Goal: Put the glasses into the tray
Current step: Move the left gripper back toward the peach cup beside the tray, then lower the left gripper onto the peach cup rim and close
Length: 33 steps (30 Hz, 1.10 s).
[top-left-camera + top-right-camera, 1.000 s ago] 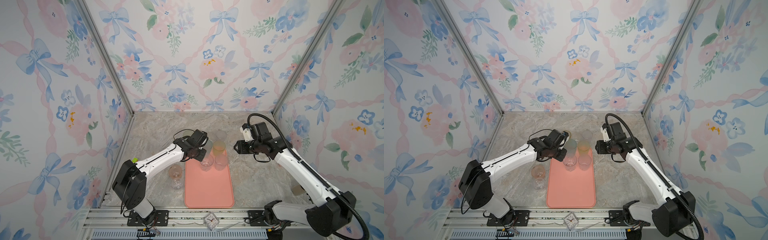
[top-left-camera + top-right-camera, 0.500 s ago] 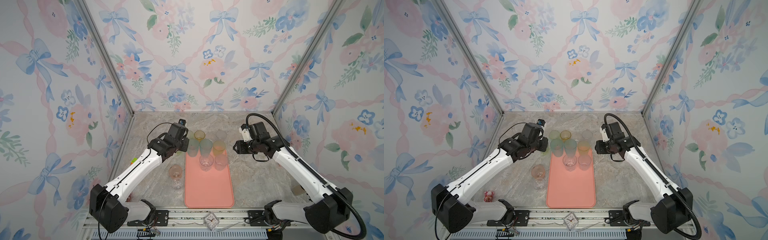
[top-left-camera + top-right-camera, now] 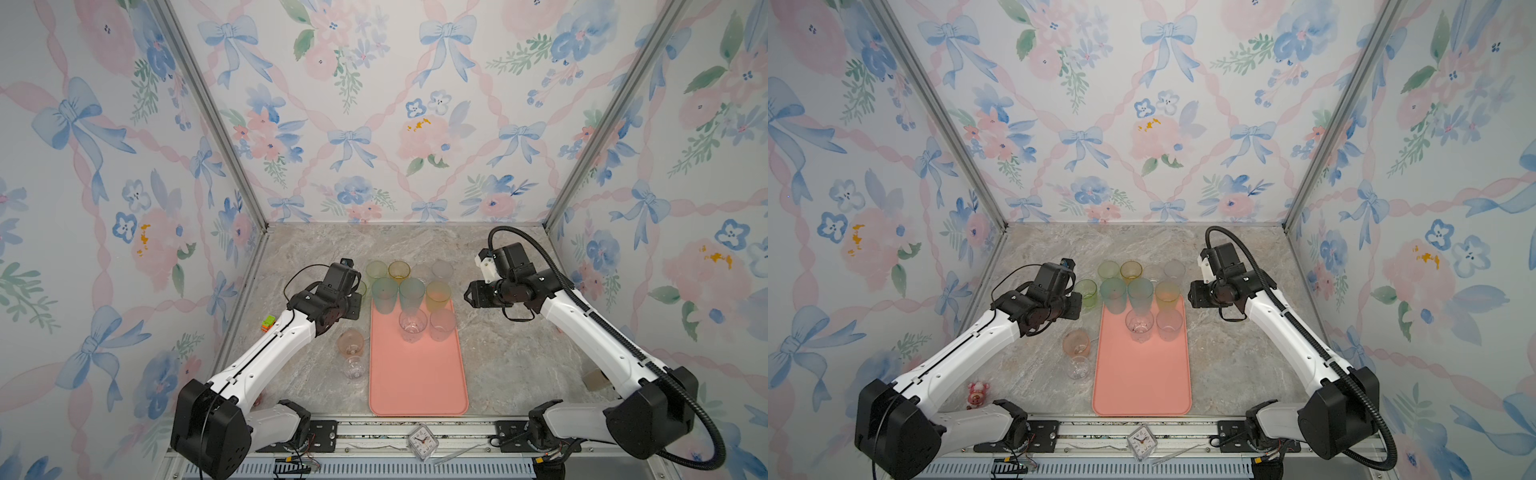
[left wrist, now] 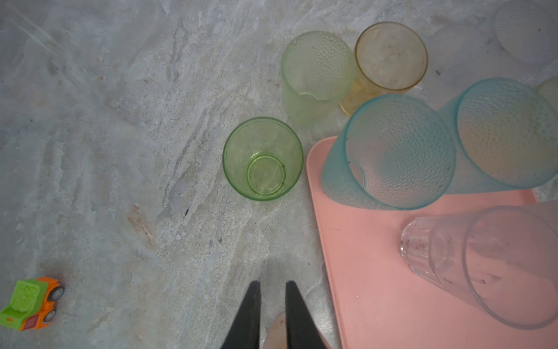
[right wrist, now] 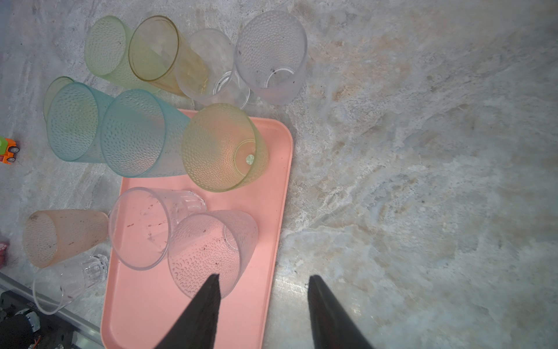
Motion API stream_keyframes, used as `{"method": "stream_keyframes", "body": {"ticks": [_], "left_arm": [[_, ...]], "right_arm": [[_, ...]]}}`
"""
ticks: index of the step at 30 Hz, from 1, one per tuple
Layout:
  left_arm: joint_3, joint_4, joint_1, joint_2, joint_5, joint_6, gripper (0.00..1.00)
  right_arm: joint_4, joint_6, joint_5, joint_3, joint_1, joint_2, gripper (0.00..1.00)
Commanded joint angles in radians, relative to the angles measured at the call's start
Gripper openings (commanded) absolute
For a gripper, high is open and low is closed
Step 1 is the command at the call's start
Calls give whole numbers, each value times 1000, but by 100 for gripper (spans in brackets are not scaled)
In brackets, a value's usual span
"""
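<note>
Salmon-pink tray point(image 3: 417, 374): several glasses point(image 3: 411, 328) crowd its far end, likely to leave the near part free. The rest stand on the tabletop point(image 3: 519, 353) beyond and to the left.

Left end effector point(image 4: 270, 284): barely parted, empty, aimed at the short green glass point(image 4: 262, 158).

Right end effector point(image 5: 262, 276): half-open, empty.

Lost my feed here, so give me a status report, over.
Left gripper narrowly open, empty. Right gripper open, empty, near tray far corner. Five glasses on tray, seven on the table. Toy truck well aside, nothing blocking.
</note>
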State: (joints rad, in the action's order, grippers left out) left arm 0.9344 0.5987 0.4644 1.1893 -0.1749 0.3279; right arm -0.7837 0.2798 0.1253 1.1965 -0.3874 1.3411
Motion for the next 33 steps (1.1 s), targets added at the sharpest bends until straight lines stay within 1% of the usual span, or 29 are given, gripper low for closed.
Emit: {"method": "stream_keyframes", "body": {"ticks": [1,6,9,12,14,18,21,23,28,29,30,31,33], "left_arm": [[-58,1,1,-89,12,86,21],[-133,7,42,-227,15,186,22],[-178,30,58,-276,23,244,22],[-220,58,79,-278,17,285,21],[-207,81,108,-263,-5,302,21],[-206,132,132,-244,-5,338,20],[-207,178,145,-253,1,374,20],[-206,216,151,-269,-19,393,20],[-162,277,153,-285,-76,424,25],[-160,283,152,-281,-86,429,26],[-161,282,152,-277,-91,433,31],[-161,282,153,-273,-96,437,32],[-161,280,152,-253,-100,441,32]], "right_arm": [[12,-17,19,23,-8,16,51],[37,-22,42,19,-14,23,51],[56,-24,58,11,-16,28,51],[67,-31,73,5,-16,35,50],[70,-35,76,3,-16,35,50],[82,-42,88,-4,-14,22,51],[91,-50,98,-11,-10,15,50],[103,-49,107,-19,-5,12,51],[130,-51,140,-36,5,16,51],[134,-54,145,-38,6,18,51],[137,-54,150,-39,8,18,51],[141,-56,155,-39,9,18,51],[148,-59,163,-42,13,18,51]]}}
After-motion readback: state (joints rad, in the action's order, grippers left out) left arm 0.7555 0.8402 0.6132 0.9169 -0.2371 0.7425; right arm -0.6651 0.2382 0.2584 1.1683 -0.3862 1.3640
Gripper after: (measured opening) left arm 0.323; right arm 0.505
